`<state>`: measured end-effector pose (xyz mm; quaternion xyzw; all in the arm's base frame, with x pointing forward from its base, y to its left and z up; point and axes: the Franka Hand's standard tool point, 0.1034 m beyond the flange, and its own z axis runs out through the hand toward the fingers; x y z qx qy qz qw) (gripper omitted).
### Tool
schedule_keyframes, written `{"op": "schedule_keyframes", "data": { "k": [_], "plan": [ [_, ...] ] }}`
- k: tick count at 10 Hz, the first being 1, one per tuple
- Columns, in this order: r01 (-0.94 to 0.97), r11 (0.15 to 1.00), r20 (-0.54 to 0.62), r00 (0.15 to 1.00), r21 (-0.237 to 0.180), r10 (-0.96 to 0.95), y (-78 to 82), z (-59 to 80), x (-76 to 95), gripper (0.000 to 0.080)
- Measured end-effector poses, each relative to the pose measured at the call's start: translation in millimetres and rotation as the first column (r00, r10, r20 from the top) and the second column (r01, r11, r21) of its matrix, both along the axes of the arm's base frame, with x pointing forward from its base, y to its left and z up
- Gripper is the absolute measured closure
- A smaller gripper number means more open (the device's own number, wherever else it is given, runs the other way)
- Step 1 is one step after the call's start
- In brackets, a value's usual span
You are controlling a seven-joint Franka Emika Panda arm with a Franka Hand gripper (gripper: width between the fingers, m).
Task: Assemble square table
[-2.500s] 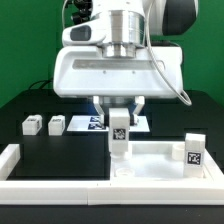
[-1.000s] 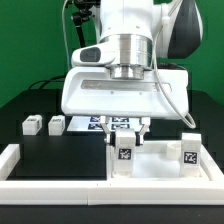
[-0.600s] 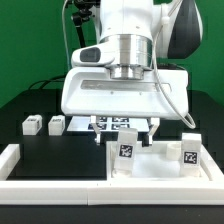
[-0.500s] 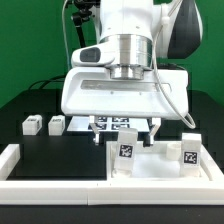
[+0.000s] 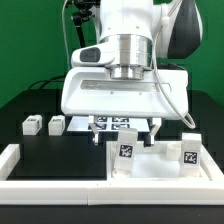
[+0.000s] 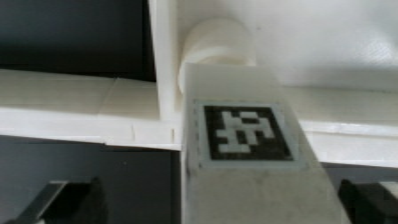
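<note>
The square table's white slab [image 5: 160,166] lies at the front, on the exterior view's right. Two tagged white legs stand on it: one [image 5: 125,153] leaning at its near-left corner, one [image 5: 192,153] at the right. My gripper [image 5: 125,128] is open just above the left leg, one finger on each side, neither touching it. In the wrist view that leg [image 6: 240,130] rises between my dark fingers [image 6: 68,200], with the gripper [image 6: 217,208] spread wide around it. Two loose legs [image 5: 32,125] [image 5: 56,125] sit on the black table at the left.
The marker board [image 5: 112,122] lies behind the gripper. A low white border rail [image 5: 12,160] runs along the left side and the front edge [image 5: 55,192]. The arm's wide white body hangs over the middle of the scene.
The gripper was shut on the left leg 2.5 s ago. It has since opened and let go; the leg now leans to the right in the corner. Nothing has moved in the last half second.
</note>
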<state>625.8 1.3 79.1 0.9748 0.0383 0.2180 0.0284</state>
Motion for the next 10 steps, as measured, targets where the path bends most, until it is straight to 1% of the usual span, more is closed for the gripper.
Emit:
{"op": "schedule_keyframes", "data": {
  "k": [1, 2, 3, 4, 5, 6, 7, 8, 9, 10],
  "plan": [
    [0.0, 1.0, -0.002, 1.0, 0.001, 0.0, 0.0, 0.0, -0.1, 0.015],
    [0.001, 1.0, -0.036, 0.999, 0.014, 0.0, 0.8, 2.2, -0.9, 0.015],
    [0.008, 0.999, -0.076, 0.997, 0.034, -0.005, 3.1, 7.5, -1.1, 0.015],
    [0.014, 0.998, -0.142, 0.99, 0.06, -0.006, 4.9, 13.6, -0.7, 0.015],
    [0.021, 0.997, -0.149, 0.989, 0.068, -0.011, 0.4, 21.0, 7.0, 0.015],
    [0.031, 0.996, -0.204, 0.979, 0.084, -0.013, 0.8, 18.5, 4.2, 0.015],
    [0.045, 0.994, -0.299, 0.954, 0.103, -0.012, 2.9, 14.6, 0.5, 0.015],
    [0.049, 0.993, -0.327, 0.945, 0.105, -0.012, 0.3, 11.0, 3.9, 0.015],
    [0.059, 0.992, -0.405, 0.914, 0.113, -0.008, 1.1, 5.6, -3.0, 0.015],
    [0.075, 0.99, -0.467, 0.884, 0.117, -0.012, 4.0, 2.3, -3.3, 0.015]
  ]
}}
